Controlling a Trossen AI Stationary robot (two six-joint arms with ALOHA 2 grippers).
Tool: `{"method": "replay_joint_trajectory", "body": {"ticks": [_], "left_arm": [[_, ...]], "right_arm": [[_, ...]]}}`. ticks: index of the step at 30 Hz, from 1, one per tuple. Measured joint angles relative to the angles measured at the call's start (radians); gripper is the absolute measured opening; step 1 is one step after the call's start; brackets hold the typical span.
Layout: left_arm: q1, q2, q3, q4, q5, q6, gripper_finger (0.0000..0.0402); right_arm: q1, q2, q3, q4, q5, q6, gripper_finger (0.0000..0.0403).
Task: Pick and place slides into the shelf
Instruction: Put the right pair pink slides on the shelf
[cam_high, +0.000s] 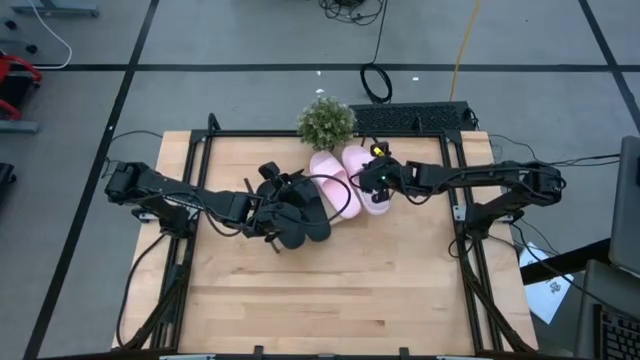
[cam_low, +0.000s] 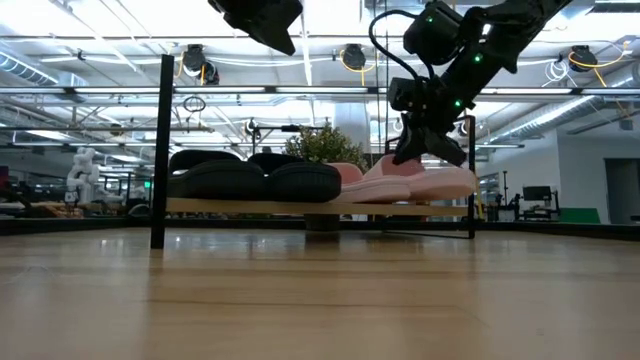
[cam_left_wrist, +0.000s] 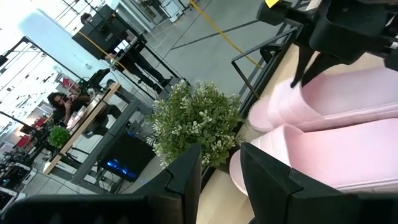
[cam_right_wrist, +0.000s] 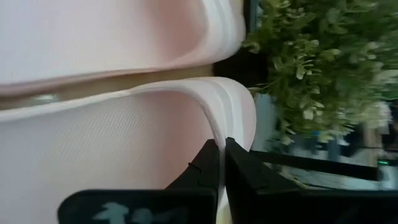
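Observation:
Two matte black slides (cam_high: 300, 215) (cam_low: 255, 178) and two pale pink slides (cam_high: 335, 188) (cam_low: 385, 185) lie side by side on the shelf's slanted light-wood board (cam_low: 250, 207), between its black rod frames (cam_low: 160, 150). My right gripper (cam_high: 372, 182) (cam_low: 428, 150) (cam_right_wrist: 222, 152) is down on the rightmost pink slide (cam_high: 372, 195) (cam_right_wrist: 112, 143), shut on it. My left gripper (cam_high: 268, 203) (cam_low: 262, 20) (cam_left_wrist: 221, 171) hangs open high above the black slides and holds nothing. My right gripper pinches a thin pale edge (cam_right_wrist: 216, 134) of the rightmost pink slide between its two fingertips; whether it is strap or side wall, I cannot tell. The fingers (cam_low: 425, 140) come from above, slanting in from the table's right. The slide lies on the shelf board.
A small potted green plant (cam_high: 326, 122) (cam_left_wrist: 193, 121) (cam_right_wrist: 311, 68) stands just behind the shelf, close to the pink slides. Bare wooden tabletop (cam_high: 330, 290) stretches toward the near edge. Black frame rails (cam_high: 460, 200) run along both table sides. A person (cam_left_wrist: 62, 102) sits far off in the room.

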Motion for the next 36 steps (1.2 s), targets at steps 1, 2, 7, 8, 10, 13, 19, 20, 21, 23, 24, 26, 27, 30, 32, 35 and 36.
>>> {"method": "replay_joint_trajectory", "body": {"ticks": [1,2,7,8,10,13,19,20,21,23,24,26,27,30,32,35,36], "left_arm": [[0.000,0.000,0.000,0.000,0.000,0.000,0.0120],[0.000,0.000,0.000,0.000,0.000,0.000,0.0120],[0.000,0.000,0.000,0.010,0.000,0.008,0.0120],[0.000,0.000,0.000,0.011,0.000,0.008,0.0120],[0.000,0.000,0.000,0.013,0.000,0.009,0.0120],[0.000,0.000,0.000,0.015,0.000,0.009,0.0120],[0.000,0.000,0.000,0.015,0.000,0.009,0.0120],[0.000,0.000,0.000,0.015,0.000,0.009,0.0120],[0.000,0.000,0.000,0.015,0.000,0.009,0.0120],[0.000,0.000,0.000,0.015,0.000,0.009,0.0120],[0.000,0.000,0.000,0.015,0.000,0.009,0.0120],[0.000,0.000,0.000,0.015,0.000,0.011,0.0120],[0.000,0.000,0.000,0.015,0.000,0.013,0.0120],[0.000,0.000,0.000,0.015,0.000,0.014,0.0120],[0.000,0.000,0.000,0.015,0.000,0.014,0.0120],[-0.002,0.000,0.000,0.015,0.007,0.014,0.0120],[-0.002,0.000,0.000,0.015,0.009,0.014,0.0120]], "right_arm": [[0.004,0.000,0.000,0.009,0.021,-0.012,0.0000],[0.009,0.000,0.000,0.017,0.041,-0.028,0.0000],[0.020,0.000,0.000,0.029,0.064,-0.053,0.0000],[0.020,0.000,0.000,0.028,0.063,-0.047,0.0000],[0.020,0.000,0.000,0.029,0.062,-0.039,0.0000],[0.020,0.000,0.000,0.029,0.046,-0.033,0.0000],[0.020,0.012,0.000,0.029,0.010,-0.006,0.0000],[0.020,0.016,0.000,0.030,0.010,-0.007,0.0000],[0.020,0.022,0.000,0.030,0.010,-0.007,0.0000],[0.022,0.032,0.000,0.030,0.010,-0.006,0.0000],[0.022,0.038,0.000,0.030,0.010,-0.006,0.0000],[0.027,0.050,0.000,0.031,0.010,-0.006,0.0000],[0.028,0.057,0.000,0.033,0.010,-0.006,0.0000],[0.035,0.072,0.000,0.040,0.015,-0.005,0.0000],[0.040,0.081,0.000,0.047,0.017,-0.005,0.0000],[0.051,0.085,0.000,0.073,0.020,-0.007,0.0000],[0.055,0.085,0.000,0.082,0.020,-0.009,0.0000]]}}
